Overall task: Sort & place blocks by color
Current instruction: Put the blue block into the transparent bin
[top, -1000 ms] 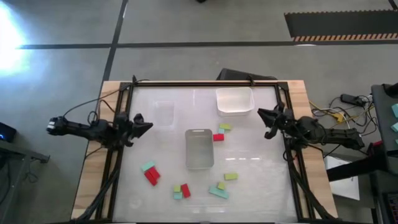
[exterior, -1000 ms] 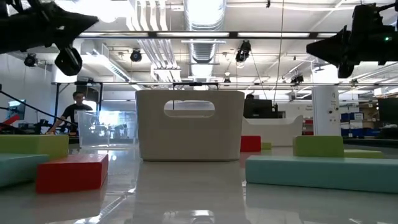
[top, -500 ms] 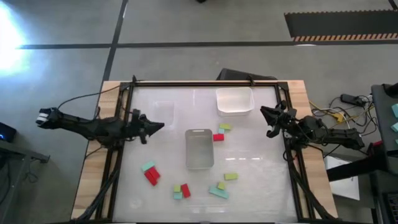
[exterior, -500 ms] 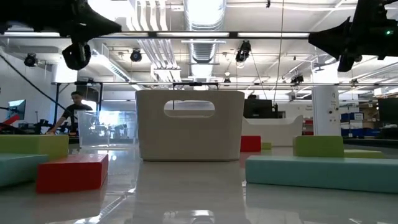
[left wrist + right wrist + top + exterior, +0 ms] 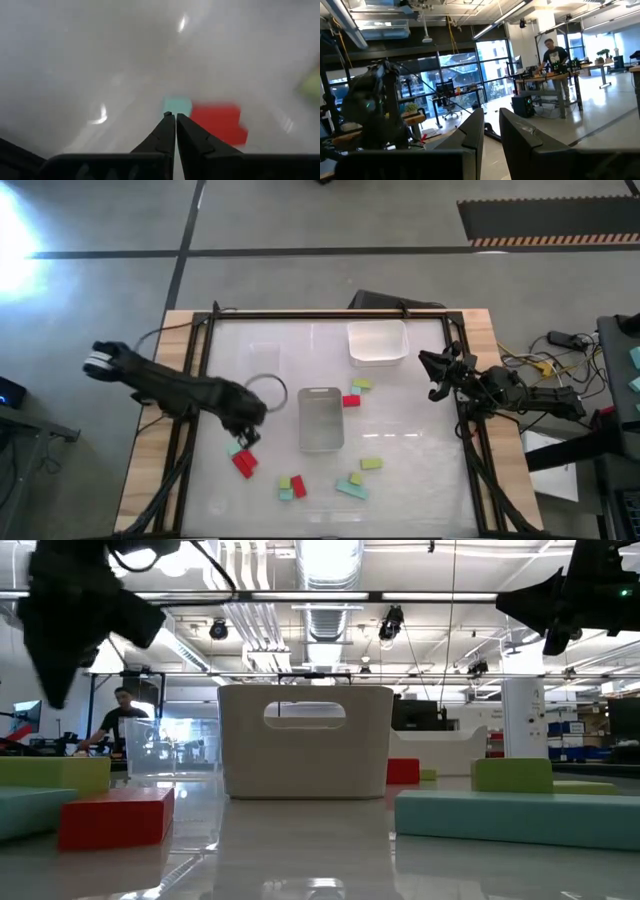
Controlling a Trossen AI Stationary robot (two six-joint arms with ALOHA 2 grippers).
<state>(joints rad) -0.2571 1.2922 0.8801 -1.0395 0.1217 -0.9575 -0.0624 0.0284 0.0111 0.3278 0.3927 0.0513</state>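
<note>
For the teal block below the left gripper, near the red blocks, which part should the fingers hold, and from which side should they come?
Probably from straight above. The teal block lies flat, touching the red blocks on one side, so the left gripper, now shut, should open and close across its free edges, away from the red ones.

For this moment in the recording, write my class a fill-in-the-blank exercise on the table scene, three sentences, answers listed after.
1. The left pincer hangs over a teal block that lies beside a ____ block.
2. In the left wrist view, that pincer's fingers are ____.
3. The right pincer waits at the table's ____ edge.

Missing words: red; shut; right
</note>
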